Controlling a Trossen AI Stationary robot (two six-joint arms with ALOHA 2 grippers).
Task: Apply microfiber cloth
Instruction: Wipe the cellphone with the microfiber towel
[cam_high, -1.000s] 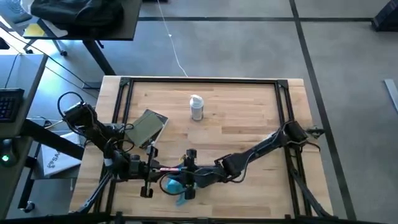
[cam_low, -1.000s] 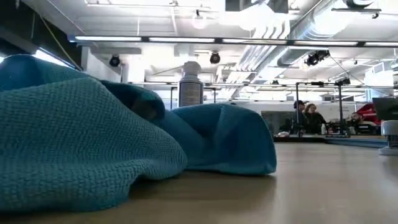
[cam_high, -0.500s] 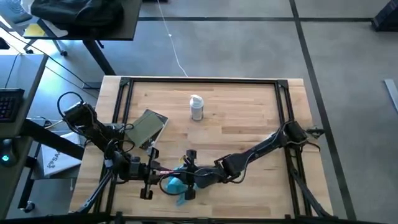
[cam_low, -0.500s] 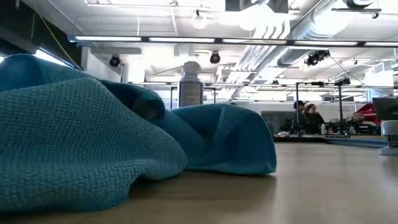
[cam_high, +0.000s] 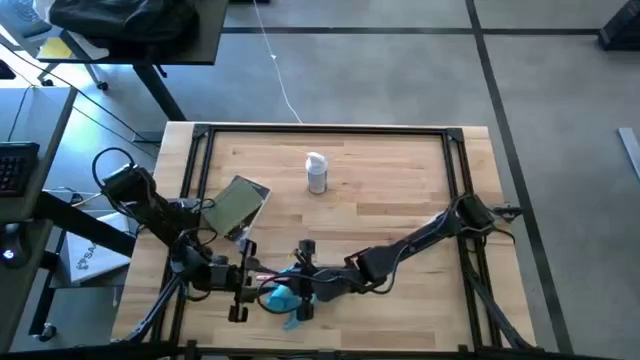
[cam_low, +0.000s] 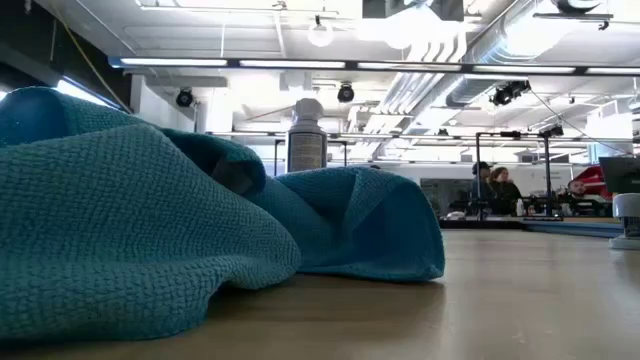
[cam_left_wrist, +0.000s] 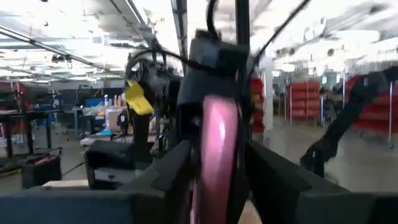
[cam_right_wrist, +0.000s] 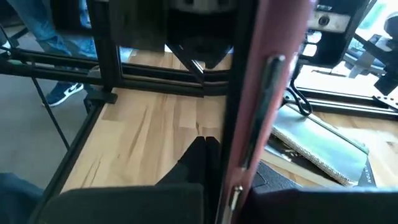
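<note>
Left gripper (cam_high: 250, 280) shifted slightly, clamped on pink bar (cam_high: 264, 272); right gripper (cam_high: 295, 278) grip unreadable, above microfiber cloth (cam_high: 283, 298): soft, light, limp; pinch a raised fold.

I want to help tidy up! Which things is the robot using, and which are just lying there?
In use: microfiber cloth, pink flat thing in the left gripper, right gripper beside it.
Lying about: spray bottle, green notebook.

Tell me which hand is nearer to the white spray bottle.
The right hand, narrowly. Both hands sit at the table's near edge by the microfiber cloth, far from the spray bottle; the left hand lies farther off to that bottle's left.
</note>
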